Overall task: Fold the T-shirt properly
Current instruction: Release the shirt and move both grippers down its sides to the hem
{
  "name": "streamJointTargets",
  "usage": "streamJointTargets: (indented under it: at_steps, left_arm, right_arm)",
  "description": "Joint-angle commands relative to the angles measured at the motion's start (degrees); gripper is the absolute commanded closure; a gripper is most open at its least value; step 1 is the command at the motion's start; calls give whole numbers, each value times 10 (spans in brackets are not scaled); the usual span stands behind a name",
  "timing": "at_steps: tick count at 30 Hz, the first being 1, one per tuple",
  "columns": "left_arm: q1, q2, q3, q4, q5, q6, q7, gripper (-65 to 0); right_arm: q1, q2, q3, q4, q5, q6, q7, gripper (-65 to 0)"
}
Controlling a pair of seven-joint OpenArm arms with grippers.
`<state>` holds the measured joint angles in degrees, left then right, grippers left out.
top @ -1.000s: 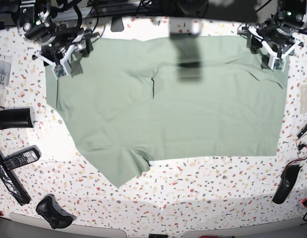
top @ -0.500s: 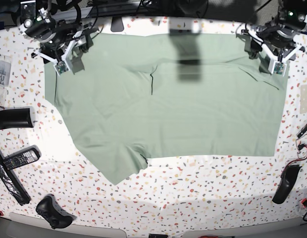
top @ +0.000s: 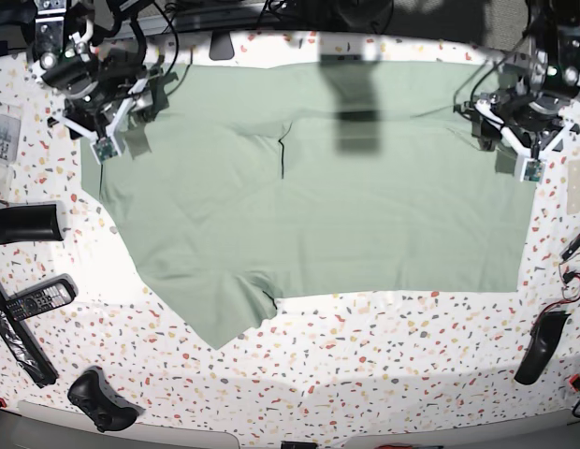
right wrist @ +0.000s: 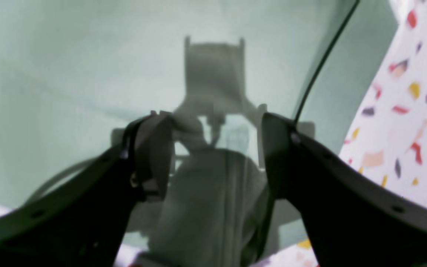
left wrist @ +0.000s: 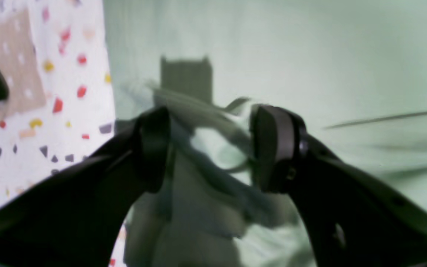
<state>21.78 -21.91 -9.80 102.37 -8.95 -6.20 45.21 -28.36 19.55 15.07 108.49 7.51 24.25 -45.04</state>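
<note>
1. Large pale sage-green short-sleeved T-shirt of soft plain fabric (top: 318,196) lies spread flat across the white terrazzo-speckled tabletop (top: 384,374), reaching from under the right gripper to under the left gripper
2. Left gripper (left wrist: 209,148), black curved fingers: jaws spread wide, nothing clamped. Between and just beyond the fingers sits a bunched, rumpled bit of shirt fabric, too motion-blurred to say whether a fingertip touches it
3. To that gripper's left in its wrist view the shirt edge ends and bare speckled table shows. A dark blob and a blue scrap at the far left edge are cut off, can't identify
4. Right gripper (right wrist: 213,152): jaws also spread wide, nothing pinched. Directly below it is flat cloth carrying the gripper's own shadow; contact with the fabric can't be judged
5. To its right a dark straight line crosses the cloth, hem or fold edge, can't tell which; bare table past that
6. Base view: right gripper (top: 117,131) hangs over the shirt's corner at the view's upper left, left gripper (top: 514,154) over the edge at the upper right; both partly masked by their white brackets and cables
7. A dark block-shaped shadow falls on the shirt between the two grippers, near its far edge
8. Buttons and label not resolvable in any view
</note>
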Motion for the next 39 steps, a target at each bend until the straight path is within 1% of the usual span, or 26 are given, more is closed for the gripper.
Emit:
streamJointTargets:
  at_steps: [1, 4, 7, 9, 12, 16, 18, 21, 23, 25, 28, 31, 34, 37, 39]
  left_arm:
    - [-14, -8, -4, -4, 14, 5, -18, -335]
    - [-43, -9, -4, -16, 41, 5, -38, -335]
    - [-81, -10, -4, -13, 45, 4, -89, -335]
    - [-112, -11, -4, -13, 45, 4, -110, -335]
    - [-165, -11, -4, -15, 45, 3, -110, -335]
    - [-248, -11, -3, -63, 38, -20, -111, -335]
    - [-290, -11, -3, -122, 17, -35, -122, -335]
    - [-358, -11, -3, -239, 2, -86, -140, -335]
    - [-405, -12, -3, -321, -12, -109, -141, -335]
    - [-450, -12, -3, -401, -30, -113, -156, -335]
    - [-512, -15, -3, -518, -45, -115, -195, -335]
    - [-577, -23, -3, -659, -61, -114, -209, -335]
    - [-631, -32, -3, -802, -67, -114, -262, -335]
    - [-661, -37, -3, -905, -55, -114, -314, -335]
    - [-664, -38, -3, -934, -45, -114, -340, -335]
  right_arm:
    - [6, 6, 4, 10, 2, -3, 9, -366]
    - [23, 6, 4, 11, 2, -3, 11, -366]
    - [50, 6, 4, 20, 1, -3, 8, -366]
    - [73, 6, 3, 26, 2, -3, -10, -366]
    - [112, 6, 3, 27, 2, -3, -43, -366]
    - [159, 6, 3, 27, 2, -5, -52, -366]
    - [179, 6, 3, 27, 6, -8, -55, -366]
    - [204, 6, 3, 27, 40, -7, -78, -366]
    - [217, 6, 3, 27, 71, -7, -100, -366]
    - [226, 6, 3, 27, 98, -7, -113, -366]
    - [228, 6, 3, 27, 122, -6, -116, -366]
    - [228, 6, 3, 27, 127, -6, -118, -366]
    - [228, 6, 3, 27, 127, -6, -122, -366]
    - [228, 6, 3, 27, 127, -6, -129, -366]
    - [228, 6, 3, 27, 127, -6, -129, -366]
